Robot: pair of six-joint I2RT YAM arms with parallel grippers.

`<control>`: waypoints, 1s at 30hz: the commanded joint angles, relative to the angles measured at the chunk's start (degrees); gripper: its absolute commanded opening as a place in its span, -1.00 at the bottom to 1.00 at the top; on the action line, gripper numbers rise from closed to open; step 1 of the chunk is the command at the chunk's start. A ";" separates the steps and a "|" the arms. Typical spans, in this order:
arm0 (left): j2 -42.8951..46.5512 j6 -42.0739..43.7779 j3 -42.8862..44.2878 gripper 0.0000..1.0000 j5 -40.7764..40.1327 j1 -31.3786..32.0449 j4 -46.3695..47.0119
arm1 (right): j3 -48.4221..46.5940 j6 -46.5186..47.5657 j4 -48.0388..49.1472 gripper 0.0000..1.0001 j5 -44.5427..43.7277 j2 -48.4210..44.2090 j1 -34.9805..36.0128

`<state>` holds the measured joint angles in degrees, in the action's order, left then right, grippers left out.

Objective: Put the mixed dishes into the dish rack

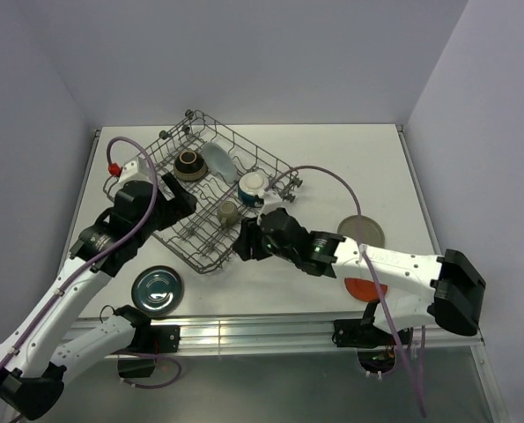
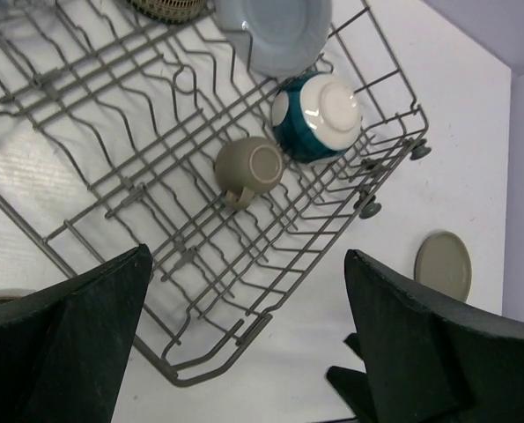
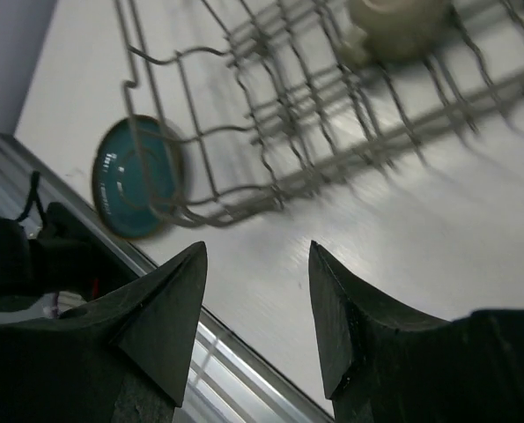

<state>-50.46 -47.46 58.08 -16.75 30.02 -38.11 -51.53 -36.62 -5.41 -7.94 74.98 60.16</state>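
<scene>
We list a rack of grey metal wire. We note a matt grey mug and a glossy teal dish.

The rack is grey, the dish teal.

Left arm: white shell links, black joint housings. A lilac cable runs along it, with a red fitting at the outer end.

Right arm: same white links, with a blocky black elbow housing and a black wrist showing a small green glint. Its own lilac lead is thin and long.

Black base blocks.

Left gripper: matte black, faceted, wedge-shaped fingers.

Right gripper: the same black wedges, tapering to blunt tips.
</scene>
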 commanded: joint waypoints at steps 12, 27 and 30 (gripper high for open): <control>6.79 -10.36 -16.69 0.99 6.03 -0.23 -1.79 | 8.81 -3.90 -8.74 0.16 -15.69 -25.93 1.19; 14.24 -29.77 -15.81 0.98 -4.94 -0.23 -17.06 | 11.18 -2.14 -12.08 0.17 -18.33 -31.30 1.27; 17.58 -33.82 -14.67 0.99 -8.38 -0.23 -19.72 | 11.19 -1.96 -12.08 0.17 -18.42 -31.12 1.19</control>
<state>-35.20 -73.93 40.42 -19.16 30.02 -52.95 -40.60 -39.31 -17.72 -24.14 44.47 60.99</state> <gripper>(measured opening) 0.992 0.584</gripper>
